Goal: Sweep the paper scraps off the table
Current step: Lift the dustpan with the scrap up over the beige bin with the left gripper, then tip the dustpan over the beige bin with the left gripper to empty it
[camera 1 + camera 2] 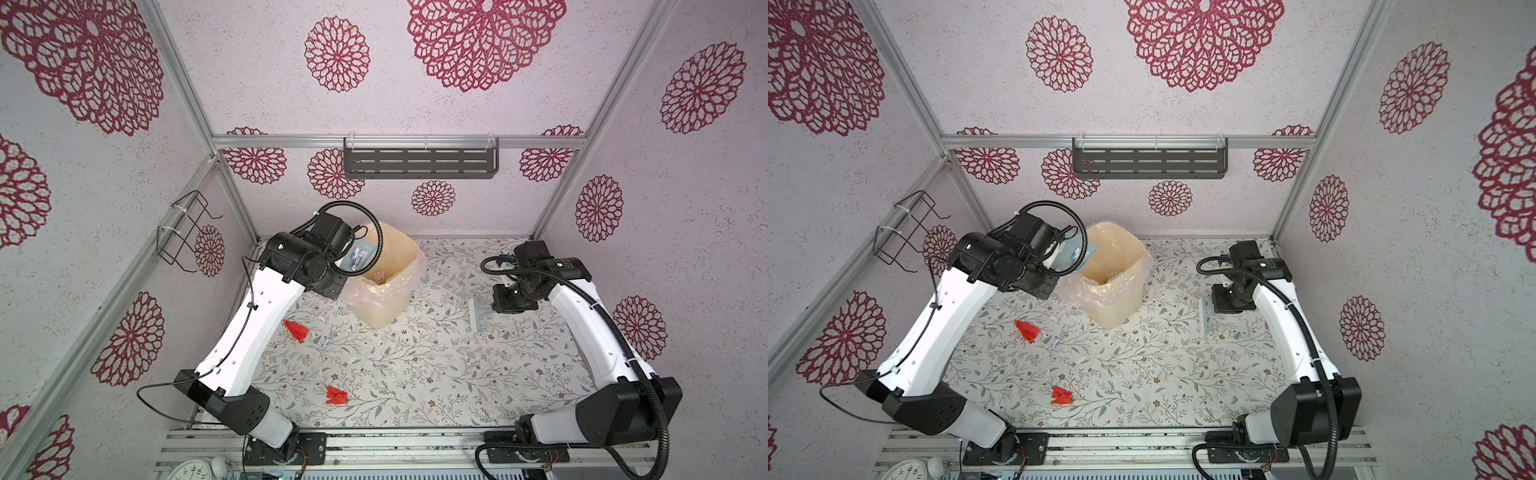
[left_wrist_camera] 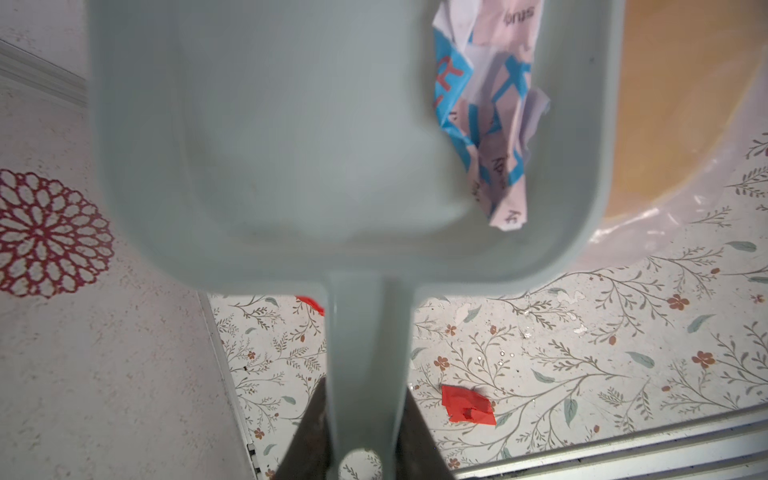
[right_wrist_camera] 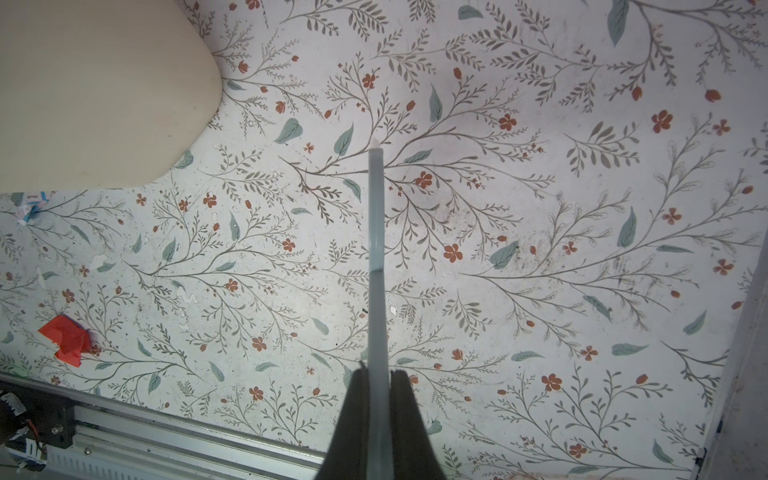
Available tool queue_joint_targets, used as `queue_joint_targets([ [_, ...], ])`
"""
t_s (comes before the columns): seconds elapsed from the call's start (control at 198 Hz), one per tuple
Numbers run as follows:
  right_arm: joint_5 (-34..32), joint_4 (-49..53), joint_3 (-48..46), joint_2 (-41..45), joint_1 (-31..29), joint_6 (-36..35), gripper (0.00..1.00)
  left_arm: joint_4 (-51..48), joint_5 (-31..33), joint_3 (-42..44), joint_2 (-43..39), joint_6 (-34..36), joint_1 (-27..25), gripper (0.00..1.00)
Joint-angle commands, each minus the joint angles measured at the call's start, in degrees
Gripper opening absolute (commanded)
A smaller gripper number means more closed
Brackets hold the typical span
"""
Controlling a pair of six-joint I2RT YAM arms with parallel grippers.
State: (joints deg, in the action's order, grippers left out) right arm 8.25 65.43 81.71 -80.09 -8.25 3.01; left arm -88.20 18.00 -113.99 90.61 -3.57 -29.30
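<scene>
- At far left in both top views, my left arm reaches toward the back corner. The left gripper [image 2: 363,432] has its fingers pinching the handle of the pale blue dustpan [image 2: 291,145].
- Dustpan: held raised off the table [image 1: 436,365], at the left rim of the bin [image 1: 386,299]. One crumpled printed scrap [image 2: 486,112], white and blue, lies against a side wall inside the pan.
- Paper scraps [image 1: 324,343] on the table: small white bits lie left of centre, in front of the bin. A red scrap [image 1: 297,330] sits just left of them, near my left forearm. A second red scrap [image 1: 336,395] lies nearer the front edge.
- Bin: beige, lined with clear plastic, standing at the back of the table, left of centre. A pale bit shows at its bottom.
- Brush [image 1: 478,311]: right of the bin and well apart from every scrap on the table. I cannot tell whether its bristles touch the surface.
- Right gripper [image 3: 378,386]: fingers pressed together on the thin brush handle, which the right wrist view shows edge-on.
</scene>
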Motion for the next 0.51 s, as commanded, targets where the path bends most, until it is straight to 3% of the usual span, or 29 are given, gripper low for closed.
queue_joint_targets([
  [0.0, 1.4, 0.2, 0.5, 1.1, 0.7, -0.4, 0.0, -0.6, 4.8, -2.6, 1.8, 3.6, 0.3, 0.0],
  [0.501, 3.3, -0.3, 0.8, -1.5, 1.2, -0.8, 0.0, 3.2, 17.8, -6.8, 7.5, 14.6, -2.9, 0.0],
])
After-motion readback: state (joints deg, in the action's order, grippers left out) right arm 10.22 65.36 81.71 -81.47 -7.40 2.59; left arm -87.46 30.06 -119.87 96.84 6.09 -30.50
